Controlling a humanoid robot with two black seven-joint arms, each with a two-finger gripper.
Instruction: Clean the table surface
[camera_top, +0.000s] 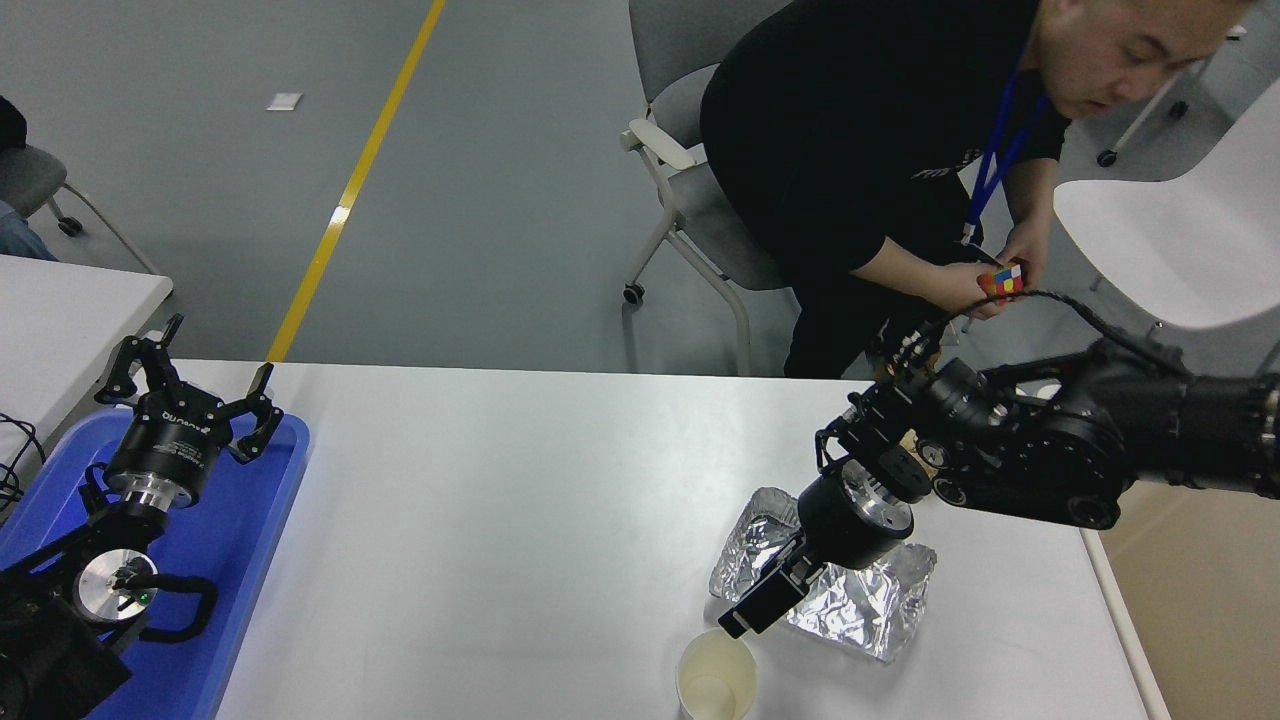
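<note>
On the table surface (520, 520), the right gripper (752, 612) hung over the near-left edge of a crumpled foil sheet (860, 600), just above a paper cup (715, 680). The left gripper (185, 390), fingers spread, sat over a blue tray (250, 540) at the table's left end.

Right gripper (757, 607) low (perhaps closed), left gripper (190, 385) open
</note>
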